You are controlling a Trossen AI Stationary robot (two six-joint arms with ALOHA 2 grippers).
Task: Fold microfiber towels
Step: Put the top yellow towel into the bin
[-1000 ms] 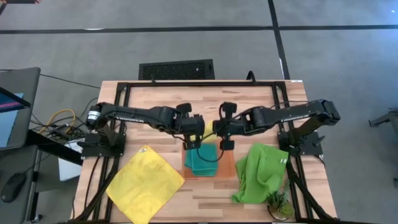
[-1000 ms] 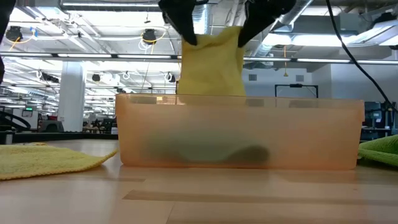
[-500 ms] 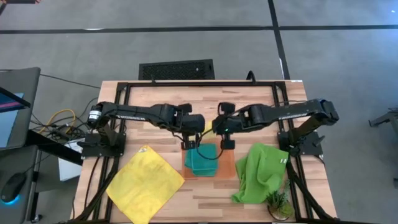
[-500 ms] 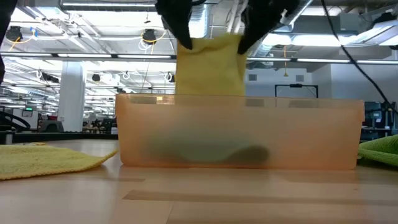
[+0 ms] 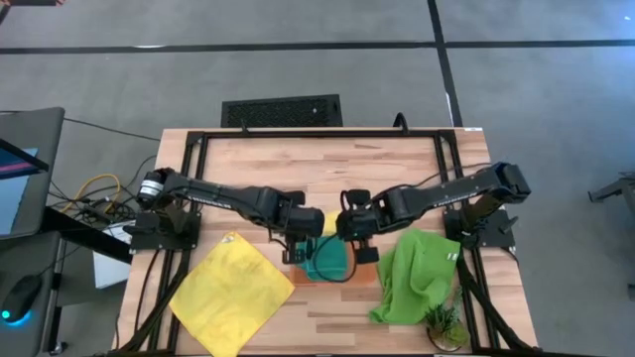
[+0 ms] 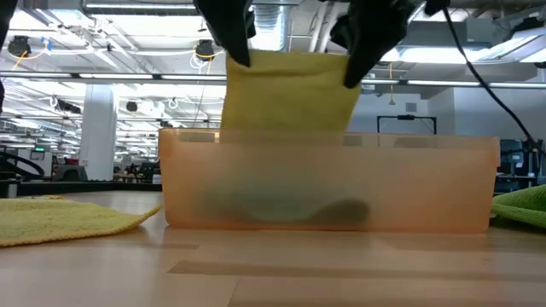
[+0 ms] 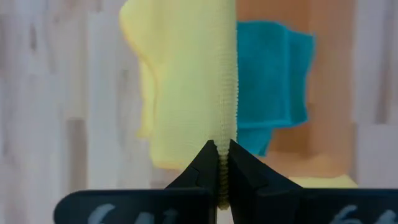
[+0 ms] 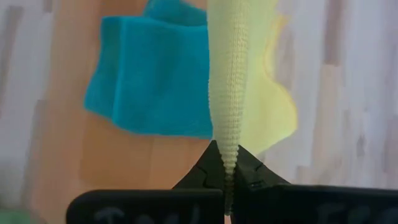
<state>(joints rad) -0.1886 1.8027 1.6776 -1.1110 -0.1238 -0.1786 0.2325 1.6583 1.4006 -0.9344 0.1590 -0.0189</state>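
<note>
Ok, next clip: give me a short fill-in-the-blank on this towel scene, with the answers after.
1. Both hands, left and right, are shut on a folded ____ towel.
2. The folded towel already in the orange tray is ____.
3. The lime green towel lies crumpled on the tray's ____ side in the high view.

Missing words: yellow; teal; right

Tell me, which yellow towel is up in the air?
The folded yellow towel, pinched between the left gripper and right gripper above the orange tray. The other yellow towel lies flat on the table.
</note>
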